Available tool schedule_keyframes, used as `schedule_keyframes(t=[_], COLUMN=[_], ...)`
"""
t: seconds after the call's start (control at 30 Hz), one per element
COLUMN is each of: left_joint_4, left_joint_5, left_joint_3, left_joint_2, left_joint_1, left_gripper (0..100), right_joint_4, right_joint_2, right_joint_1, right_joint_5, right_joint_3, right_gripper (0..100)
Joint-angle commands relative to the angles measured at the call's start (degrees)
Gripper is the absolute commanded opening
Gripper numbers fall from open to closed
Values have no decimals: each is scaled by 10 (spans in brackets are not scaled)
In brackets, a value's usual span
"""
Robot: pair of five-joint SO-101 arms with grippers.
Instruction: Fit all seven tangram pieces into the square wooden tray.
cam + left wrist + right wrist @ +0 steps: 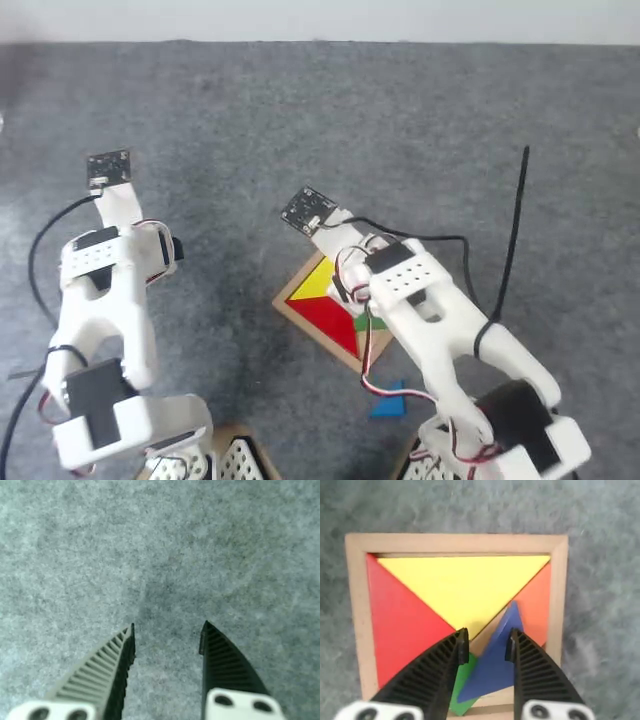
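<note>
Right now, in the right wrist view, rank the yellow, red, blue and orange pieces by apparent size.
1. yellow piece and red piece, about alike
2. blue piece
3. orange piece, partly covered

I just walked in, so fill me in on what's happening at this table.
The right gripper hangs open over the wooden tray, jaws either side of a dark blue triangle that lies askew, not seated. A yellow triangle, red triangle, orange piece and green piece sit in the tray. Another blue piece lies on the grey mat outside it. The left gripper is open above bare mat, holding nothing.
</note>
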Motion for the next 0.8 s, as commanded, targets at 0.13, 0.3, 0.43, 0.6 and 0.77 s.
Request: schedule_keyframes(t=[0.13, 0.3, 0.43, 0.6, 0.77], left_joint_4=[-8, -8, -8, -8, -8], left_joint_5=[1, 1, 1, 1, 1], left_joint_3=[-1, -1, -1, -1, -1], left_joint_2=[-20, -19, -19, -20, -20], left_joint_1=[3, 3, 3, 3, 3], left_gripper=[207, 207, 207, 207, 207], right_joint_4=[-1, 18, 32, 52, 58], right_joint_2=[3, 2, 2, 2, -9], right_joint_1=[59, 59, 64, 64, 64], right_joint_5=[-4, -4, -4, 17, 20], right_joint_3=[-15, -15, -14, -14, -3], right_gripper=[144, 144, 143, 142, 141])
